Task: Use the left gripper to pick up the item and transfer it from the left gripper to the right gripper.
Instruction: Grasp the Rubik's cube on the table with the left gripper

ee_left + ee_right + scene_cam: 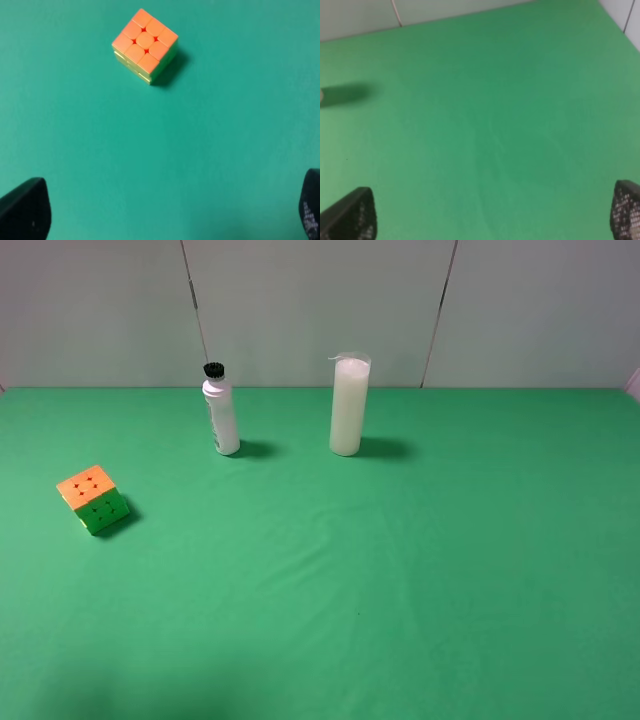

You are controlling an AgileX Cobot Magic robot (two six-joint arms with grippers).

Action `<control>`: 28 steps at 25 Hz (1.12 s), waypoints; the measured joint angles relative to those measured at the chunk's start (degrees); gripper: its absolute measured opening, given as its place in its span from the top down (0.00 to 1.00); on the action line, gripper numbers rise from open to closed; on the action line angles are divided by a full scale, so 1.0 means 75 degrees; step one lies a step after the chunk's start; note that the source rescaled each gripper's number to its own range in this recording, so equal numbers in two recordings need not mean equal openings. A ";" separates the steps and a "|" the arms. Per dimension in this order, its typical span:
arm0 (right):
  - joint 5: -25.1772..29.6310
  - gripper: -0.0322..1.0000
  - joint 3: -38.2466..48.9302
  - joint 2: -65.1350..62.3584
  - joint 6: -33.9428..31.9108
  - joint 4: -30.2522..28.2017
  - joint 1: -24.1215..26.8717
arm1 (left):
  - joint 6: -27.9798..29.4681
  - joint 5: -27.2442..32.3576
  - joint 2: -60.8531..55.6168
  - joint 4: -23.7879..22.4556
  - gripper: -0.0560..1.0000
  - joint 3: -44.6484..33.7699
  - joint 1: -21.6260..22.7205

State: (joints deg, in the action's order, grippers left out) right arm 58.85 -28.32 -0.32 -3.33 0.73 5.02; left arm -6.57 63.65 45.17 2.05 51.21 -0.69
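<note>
M: Green cloth over the table (400, 590), pale panelled wall (300, 300) behind. Where's the item?

J: Puzzle cube (92, 499), far left side of the table, sitting flat on the cloth. Orange face up, green face toward the high camera. Turned corner-on, small shadow on its right.

M: Anything near it?

J: No. White bottle (221, 415) with black cap stands upright toward the back, well apart from the cube. Tall white cylinder (348, 407) upright to the bottle's right, the two not touching.

M: Left gripper?

J: Left gripper (167, 207) spread wide, only the two dark fingertips (25, 210) showing at the frame corners. Nothing between them but cloth. Cube (145, 45) lies ahead of it, clear of both fingers, orange face up, yellowish sides.

M: Right gripper?

J: Right gripper (486, 212) also spread wide, holding nothing. Bare green cloth beneath, a strip of wall beyond, one dark shadow at the edge of that view.
</note>
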 joint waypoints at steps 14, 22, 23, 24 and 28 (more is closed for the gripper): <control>0.0000 0.00 0.0000 0.0000 0.0000 0.0000 0.0000 | -0.0691 0.0089 0.3069 -0.0160 0.00 0.0927 0.0000; 0.0000 0.00 0.0000 0.0000 0.0000 0.0000 0.0000 | -0.1179 -0.0084 0.4439 -0.0336 0.00 0.0937 0.0000; 0.0000 0.00 0.0000 0.0000 0.0000 0.0000 0.0000 | -0.1216 -0.0138 0.4600 -0.0372 0.00 0.0937 0.0000; 0.0000 0.00 0.0000 0.0000 0.0000 0.0000 0.0000 | -0.1273 -0.0223 0.4735 -0.0408 0.00 0.0937 0.0000; 0.0000 0.00 0.0000 0.0000 0.0000 0.0000 0.0000 | -0.1711 -0.0630 0.5364 -0.0462 0.00 0.0937 0.0000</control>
State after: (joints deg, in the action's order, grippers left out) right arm 58.85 -28.32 -0.32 -3.33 0.73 5.02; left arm -19.40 58.92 85.40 -1.41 58.24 -0.69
